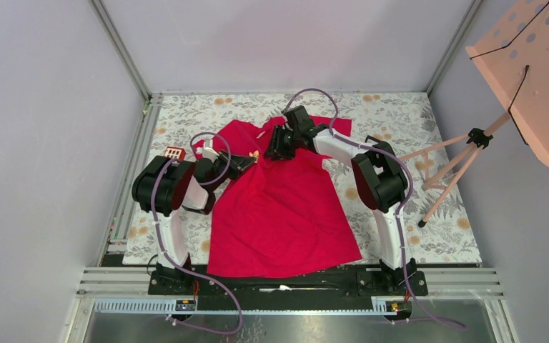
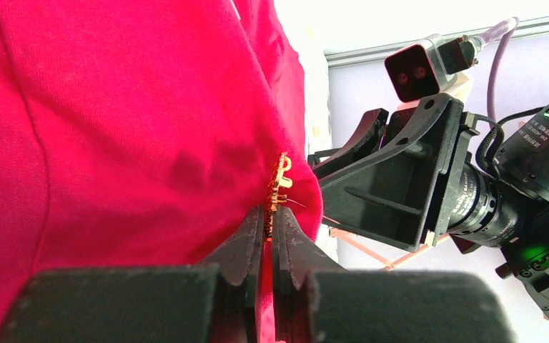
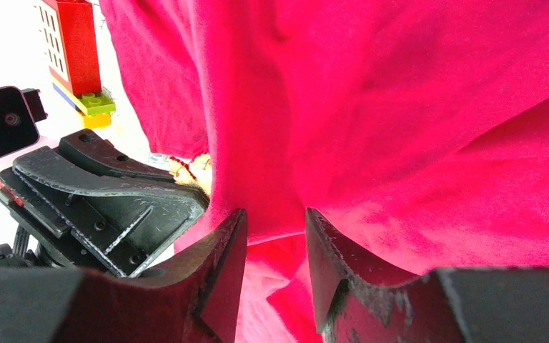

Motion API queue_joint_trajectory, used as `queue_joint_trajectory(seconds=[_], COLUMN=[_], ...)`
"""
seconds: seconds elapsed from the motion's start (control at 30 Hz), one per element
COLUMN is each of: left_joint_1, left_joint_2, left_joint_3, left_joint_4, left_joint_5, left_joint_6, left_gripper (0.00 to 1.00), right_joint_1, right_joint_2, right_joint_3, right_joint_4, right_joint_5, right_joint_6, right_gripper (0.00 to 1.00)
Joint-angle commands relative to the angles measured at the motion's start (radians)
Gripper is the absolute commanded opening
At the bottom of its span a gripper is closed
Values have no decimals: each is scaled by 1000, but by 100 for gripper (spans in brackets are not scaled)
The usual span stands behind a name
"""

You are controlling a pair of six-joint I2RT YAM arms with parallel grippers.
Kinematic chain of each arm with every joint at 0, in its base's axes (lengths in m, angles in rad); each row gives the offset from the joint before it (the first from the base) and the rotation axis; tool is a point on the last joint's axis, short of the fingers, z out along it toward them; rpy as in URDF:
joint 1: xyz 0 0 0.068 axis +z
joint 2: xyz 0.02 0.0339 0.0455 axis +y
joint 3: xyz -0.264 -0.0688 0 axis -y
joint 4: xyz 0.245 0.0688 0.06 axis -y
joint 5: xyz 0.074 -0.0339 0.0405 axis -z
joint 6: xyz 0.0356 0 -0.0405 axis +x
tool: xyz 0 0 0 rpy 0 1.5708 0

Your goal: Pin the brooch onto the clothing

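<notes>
The red T-shirt (image 1: 286, 207) lies spread on the floral cloth, with its neck at the far side. My left gripper (image 1: 249, 163) is at the shirt's upper left chest. In the left wrist view its jaws (image 2: 271, 214) are shut on the small gold-orange brooch (image 2: 280, 184), which sits against a raised fold of the shirt (image 2: 129, 143). My right gripper (image 1: 275, 148) faces it from the right. In the right wrist view its jaws (image 3: 275, 221) are part open, with a bunched fold of the shirt (image 3: 400, 128) between the tips. The brooch (image 3: 191, 168) peeks out beside the left gripper's fingers (image 3: 121, 200).
A small red and green brick block (image 1: 175, 153) stands just left of the shirt and also shows in the right wrist view (image 3: 75, 50). A pink perforated music stand (image 1: 529, 78) leans over the right side, its legs (image 1: 439, 179) on the tablecloth. Metal frame rails run along the table's edges.
</notes>
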Motion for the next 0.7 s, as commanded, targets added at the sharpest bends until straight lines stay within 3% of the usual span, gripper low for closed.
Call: queue_joint_trajectory(seconds=[0.0,0.67], left_joint_1=[-4,27], left_joint_2=[10,-2], left_joint_3=[30,54], left_joint_4=[81,63], left_joint_5=[45,107], left_joint_6=[29,58], left_gripper=[0,0], right_joint_1=[5,6], right_joint_2=[-70,-85], right_joint_3=[25,21], right_joint_4=[35,2], right_joint_5=[-54,-59], right_joint_6=[12,-12], right_gripper=[43,44])
